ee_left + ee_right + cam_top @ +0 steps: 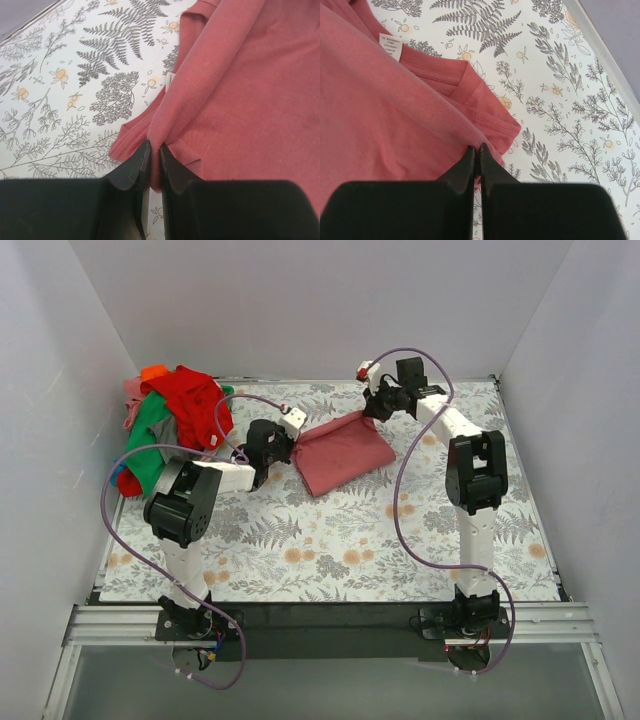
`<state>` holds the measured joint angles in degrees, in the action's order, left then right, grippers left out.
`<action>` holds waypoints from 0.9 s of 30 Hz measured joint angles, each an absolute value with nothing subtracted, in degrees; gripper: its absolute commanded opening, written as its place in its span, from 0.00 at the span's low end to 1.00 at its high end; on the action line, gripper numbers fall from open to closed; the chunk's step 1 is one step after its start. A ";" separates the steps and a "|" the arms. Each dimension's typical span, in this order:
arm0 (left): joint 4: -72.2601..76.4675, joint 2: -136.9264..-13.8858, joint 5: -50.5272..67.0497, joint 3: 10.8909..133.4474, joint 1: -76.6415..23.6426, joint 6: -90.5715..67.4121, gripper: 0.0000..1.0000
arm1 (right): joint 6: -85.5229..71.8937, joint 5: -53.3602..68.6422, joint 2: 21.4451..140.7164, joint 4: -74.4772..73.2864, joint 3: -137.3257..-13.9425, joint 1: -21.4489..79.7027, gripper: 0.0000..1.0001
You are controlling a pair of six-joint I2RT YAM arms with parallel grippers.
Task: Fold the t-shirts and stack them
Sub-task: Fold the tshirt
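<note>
Pinching close up, the left pincer (152,152) is gripping an edge fold of the salmon-pink t-shirt (240,90), while the right pincer (476,152) is nipping its edge near a sleeve (445,75). Lying between both pincers on the bench (400,550), this light, limp cotton is likely sagging wherever unsupported, favouring corner holds.
</note>
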<state>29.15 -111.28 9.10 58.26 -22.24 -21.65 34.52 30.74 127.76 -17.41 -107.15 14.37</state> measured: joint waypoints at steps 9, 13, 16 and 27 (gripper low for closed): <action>25.04 -112.68 -2.61 63.86 -21.98 -26.79 0.72 | 21.43 16.16 130.21 -10.74 -110.06 17.52 0.75; 23.20 -112.05 -14.20 67.26 -21.80 -30.28 0.86 | 13.43 8.58 130.54 -8.14 -111.35 17.34 0.77; 20.71 -109.16 -18.98 67.35 -21.61 -32.97 0.88 | 8.80 7.75 130.34 -7.22 -111.18 15.99 0.79; 5.76 -83.48 -1.34 59.22 -20.95 -45.95 0.85 | 4.12 34.04 131.09 -20.93 -111.46 4.60 0.82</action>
<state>5.76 -83.48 -1.34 59.22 -20.95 -45.95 4.12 34.04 131.09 -20.93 -111.46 4.60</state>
